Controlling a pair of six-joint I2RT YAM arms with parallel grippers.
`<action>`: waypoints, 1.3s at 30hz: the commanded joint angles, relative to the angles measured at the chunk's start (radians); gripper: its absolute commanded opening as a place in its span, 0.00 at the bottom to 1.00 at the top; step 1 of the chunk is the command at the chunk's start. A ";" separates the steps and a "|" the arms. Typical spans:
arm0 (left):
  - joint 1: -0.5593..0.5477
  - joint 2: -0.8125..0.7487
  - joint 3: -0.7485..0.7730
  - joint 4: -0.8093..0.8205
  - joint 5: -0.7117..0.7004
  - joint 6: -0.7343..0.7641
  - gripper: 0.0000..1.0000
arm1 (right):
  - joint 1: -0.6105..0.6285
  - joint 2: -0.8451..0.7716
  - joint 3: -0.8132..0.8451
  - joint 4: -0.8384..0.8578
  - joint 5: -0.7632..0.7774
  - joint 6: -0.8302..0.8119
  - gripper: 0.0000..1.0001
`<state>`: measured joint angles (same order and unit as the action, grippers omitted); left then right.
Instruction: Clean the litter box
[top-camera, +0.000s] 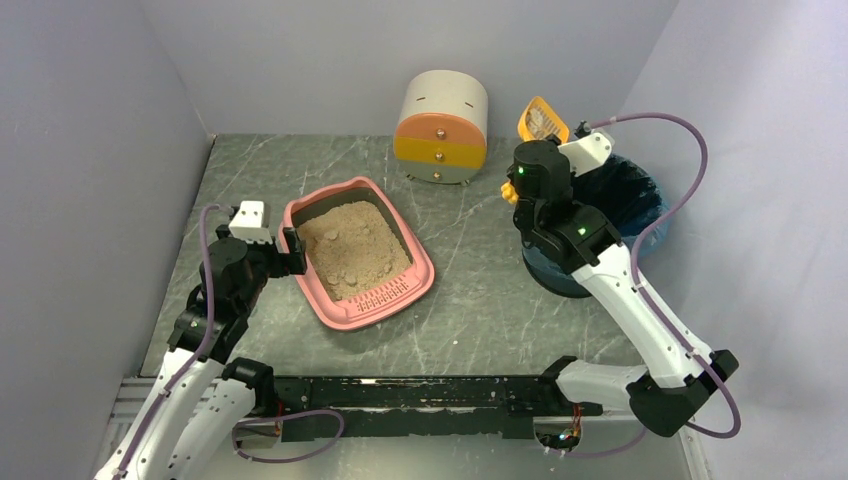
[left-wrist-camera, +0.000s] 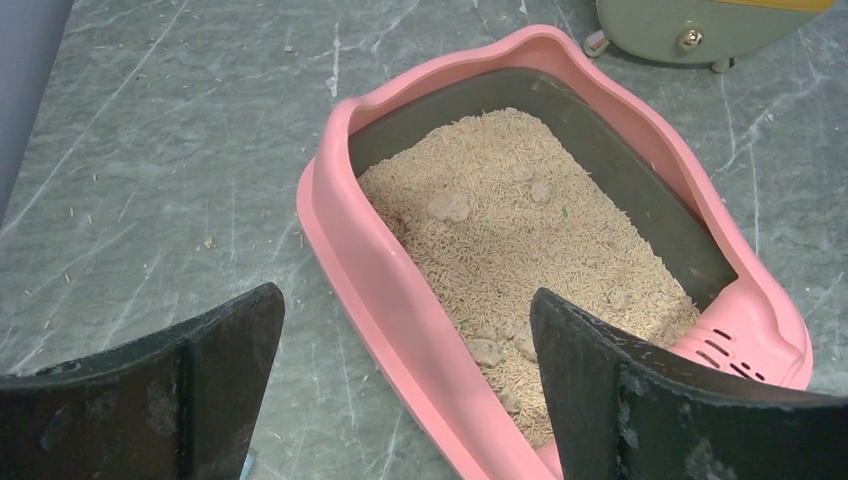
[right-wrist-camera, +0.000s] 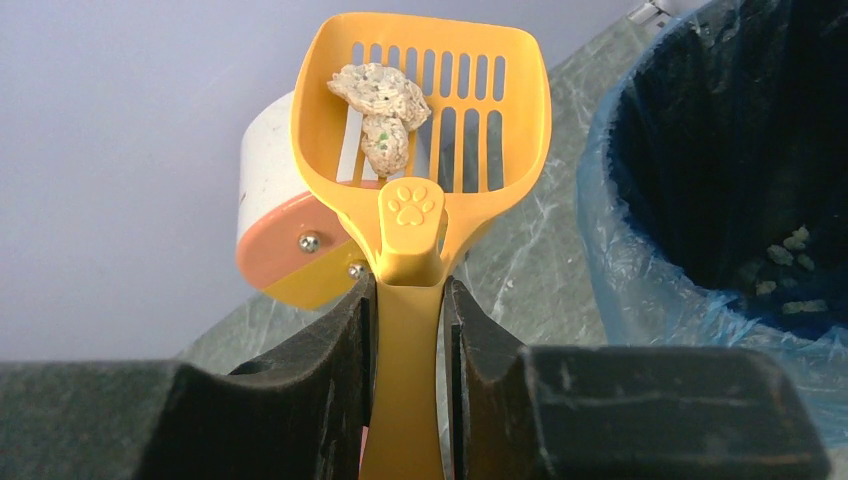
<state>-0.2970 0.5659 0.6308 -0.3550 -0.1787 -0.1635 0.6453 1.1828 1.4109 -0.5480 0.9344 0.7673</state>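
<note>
Grey table (top-camera: 480, 300): left gripper (left-wrist-camera: 405, 300) spread wide at litter box (left-wrist-camera: 345, 220) rim; right gripper (right-wrist-camera: 408, 290) clamps scoop (right-wrist-camera: 410, 215) beside bin (right-wrist-camera: 640, 250).

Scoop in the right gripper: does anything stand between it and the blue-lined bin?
Nothing visible does. The scoop, holding clumps, hangs beside the open bin; no object lies between them.

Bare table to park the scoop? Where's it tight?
Free: middle, between litter box and bin, nearer than the drawer unit; near strip between litter box and arm bases; far-left corner. Tight: around the bin under the right arm; left end effector at the box's left rim.
</note>
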 joint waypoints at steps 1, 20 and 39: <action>0.001 -0.004 -0.004 0.028 0.008 0.002 0.97 | -0.038 -0.021 -0.013 0.016 0.002 0.041 0.00; 0.001 0.012 0.000 0.027 0.013 0.001 0.97 | -0.230 -0.092 -0.103 0.030 -0.150 0.188 0.00; 0.001 0.012 -0.002 0.026 0.018 0.002 0.97 | -0.305 -0.224 -0.215 -0.016 -0.209 0.509 0.00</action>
<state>-0.2970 0.5819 0.6308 -0.3550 -0.1783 -0.1635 0.3599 0.9977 1.2278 -0.5537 0.7227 1.1591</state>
